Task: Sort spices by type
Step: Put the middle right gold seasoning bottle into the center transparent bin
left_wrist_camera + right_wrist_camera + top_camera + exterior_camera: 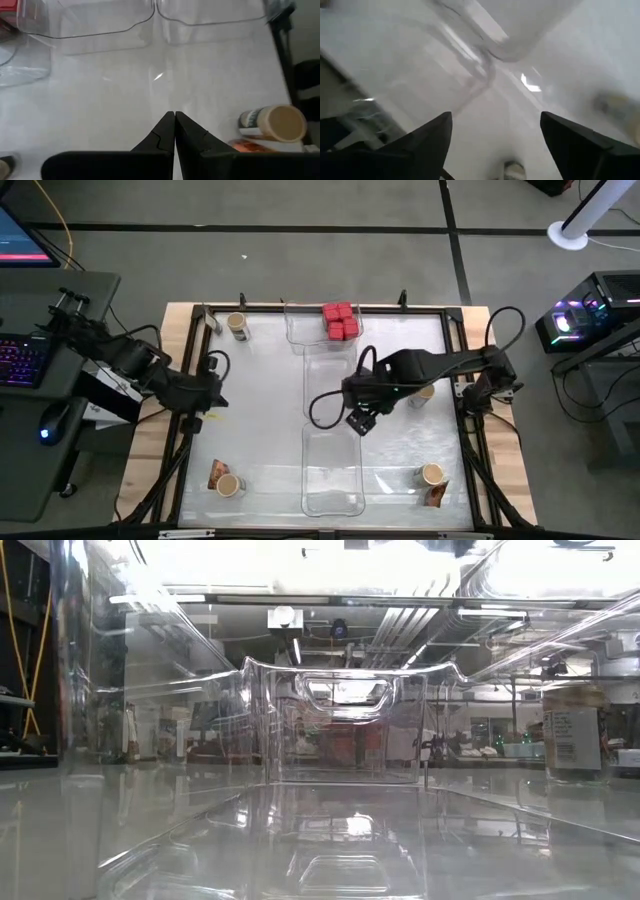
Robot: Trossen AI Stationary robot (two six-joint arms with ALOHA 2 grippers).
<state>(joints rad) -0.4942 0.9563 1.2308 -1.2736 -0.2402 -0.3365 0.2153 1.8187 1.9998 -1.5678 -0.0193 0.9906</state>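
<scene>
Several red boxy containers (340,320) sit together in the far clear tray. Round jars with tan tops stand at the far left (237,326), near left (228,485), near right (431,475) and under my right arm (422,393). Brown-orange packets lie beside the near-left jar (217,473) and the near-right jar (436,495). My left gripper (215,395) is shut at the table's left side, holding nothing; its wrist view shows the near-left jar (275,122) and packet (247,146). My right gripper (358,423) hangs open and empty over the middle trays.
Three clear plastic trays (332,380) run in a column down the table's middle; the nearest one (340,730) fills the low view. A jar (575,740) stands at that view's right. Black rails frame the table's white surface. A keyboard and mouse sit left of the table.
</scene>
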